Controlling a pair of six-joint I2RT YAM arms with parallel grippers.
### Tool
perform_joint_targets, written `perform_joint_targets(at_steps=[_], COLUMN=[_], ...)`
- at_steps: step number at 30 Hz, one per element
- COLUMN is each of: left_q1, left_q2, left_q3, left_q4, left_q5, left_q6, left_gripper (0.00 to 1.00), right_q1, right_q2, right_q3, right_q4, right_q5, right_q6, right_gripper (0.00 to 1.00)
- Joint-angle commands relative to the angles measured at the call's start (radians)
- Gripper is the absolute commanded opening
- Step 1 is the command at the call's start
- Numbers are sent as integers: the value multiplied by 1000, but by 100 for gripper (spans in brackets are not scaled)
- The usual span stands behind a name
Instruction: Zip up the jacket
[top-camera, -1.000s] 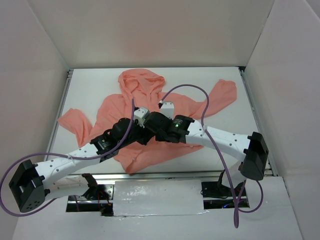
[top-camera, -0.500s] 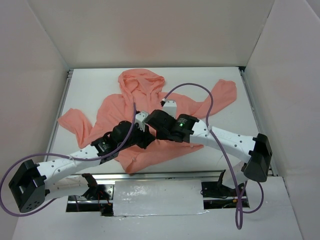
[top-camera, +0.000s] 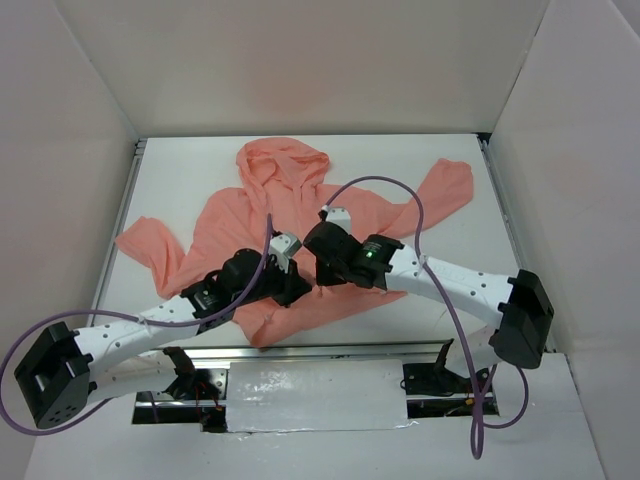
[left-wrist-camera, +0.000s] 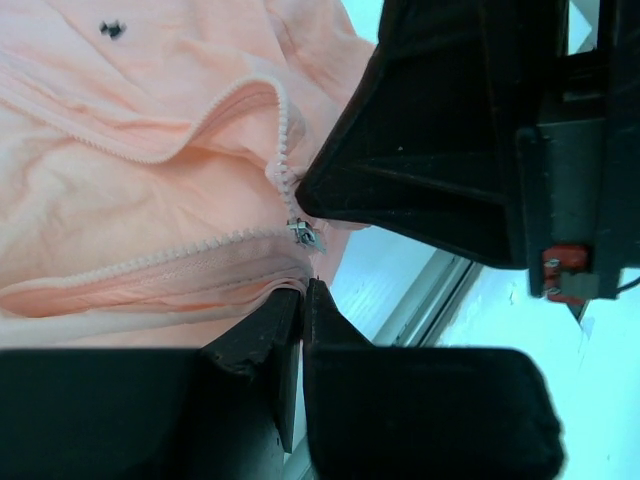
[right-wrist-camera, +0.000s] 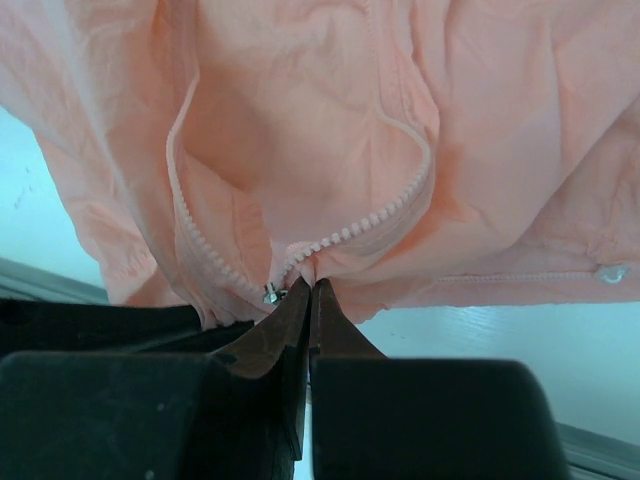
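**Top view.** The jacket (top-camera: 290, 190) lies spread mid-frame on the desk (top-camera: 450, 270). Over the past second the left wrist has slid down-frame toward its near hem, and the left gripper (top-camera: 290, 283) is now just below the right gripper (top-camera: 318, 256).

**Left wrist view.** The fingers are pinched together on hem fabric under the zipper slider (left-wrist-camera: 305, 235).

**Right wrist view.** The fingers are clamped on fabric beside the slider. The teeth (right-wrist-camera: 360, 235) above it are still parted, so I judge the zipping barely begun.

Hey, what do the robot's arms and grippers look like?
The left arm and right arm have white links, black joints and black bases; each trails a purple cable. The right arm shows a green light. The left gripper and right gripper are black, with wedge-shaped fingers.
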Motion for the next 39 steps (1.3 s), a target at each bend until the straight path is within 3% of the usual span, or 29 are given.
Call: perform_joint_targets(at_steps=[1, 7, 23, 39], left_q1=[-7, -7, -11, -10], left_q2=[-10, 2, 4, 33], left_q3=[-34, -103, -249, -272], left_q4=[60, 115, 258, 271], left_q5=[61, 101, 184, 155], left_q6=[12, -7, -110, -136], left_gripper=[0, 0, 0, 0], right_q1=[-6, -4, 3, 3], right_q2=[-63, -106, 35, 50], right_q3=[-70, -153, -205, -239], right_q4=[142, 216, 259, 325], right_q5=[-85, -151, -311, -435], right_q6=[-77, -132, -195, -246], right_gripper=[0, 0, 3, 27])
